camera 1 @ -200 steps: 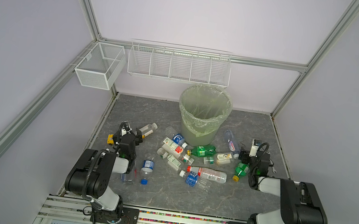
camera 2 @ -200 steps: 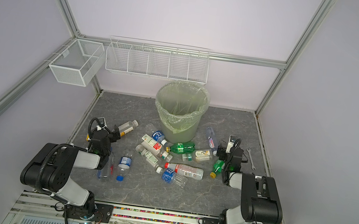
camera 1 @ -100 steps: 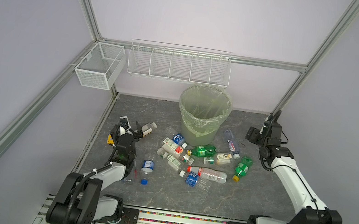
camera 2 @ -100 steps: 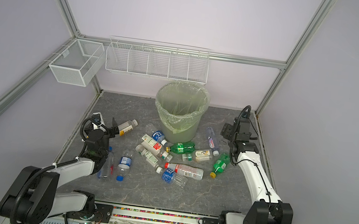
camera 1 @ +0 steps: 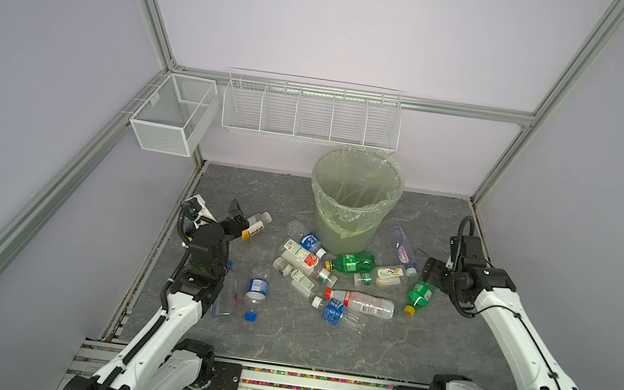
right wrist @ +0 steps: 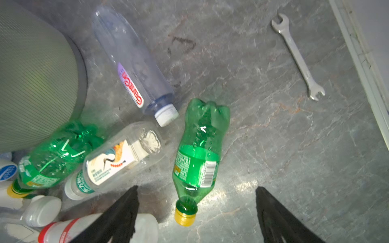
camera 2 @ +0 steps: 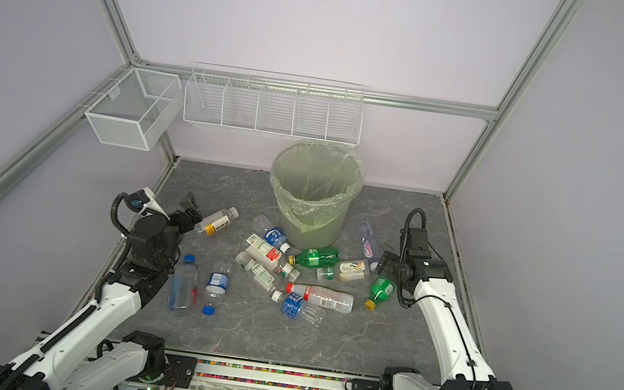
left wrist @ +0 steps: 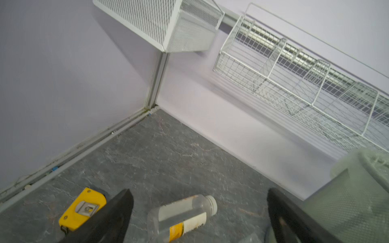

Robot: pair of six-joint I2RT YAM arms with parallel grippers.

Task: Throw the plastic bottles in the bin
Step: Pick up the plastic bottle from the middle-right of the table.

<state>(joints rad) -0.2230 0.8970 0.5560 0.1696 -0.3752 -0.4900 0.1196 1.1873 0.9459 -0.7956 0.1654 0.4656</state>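
In both top views the bin (camera 1: 343, 232) is seen standing upright at the back of the grey table (camera 1: 280, 338), below the long wire rack (camera 1: 310, 114). The plastic bottles (camera 1: 359, 301) are scattered on their sides on the table in front of the bin, most in a loose heap. Two further bottles (camera 2: 184, 284) are laid side by side near the left arm (camera 2: 110, 300). The left fingers (camera 1: 235, 209) are held spread beside a white-capped bottle (camera 1: 255, 226) that lies apart from the heap. The right fingers (camera 1: 430, 274) are held over a yellow-capped green bottle (camera 1: 419, 296) at the heap's right edge.

In the left wrist view the left fingers (left wrist: 114, 216) are shown wide apart with nothing gripped. The white-capped bottle (left wrist: 183, 218) is seen on its side on the table between them, apart from both. A yellow tool (left wrist: 82, 207) is seen just beside one finger, and the bin (left wrist: 357, 202) beyond the other.

In the right wrist view the right fingers (right wrist: 121, 212) are likewise spread wide and empty. The yellow-capped green bottle (right wrist: 199, 155) is laid flat between and ahead of them, untouched. A bluish bottle (right wrist: 132, 63) with a white cap, a clear white-labelled bottle (right wrist: 122, 157) and a second green bottle (right wrist: 52, 153) are seen near the bin (right wrist: 31, 84). A wrench (right wrist: 297, 56) is seen well apart from them.
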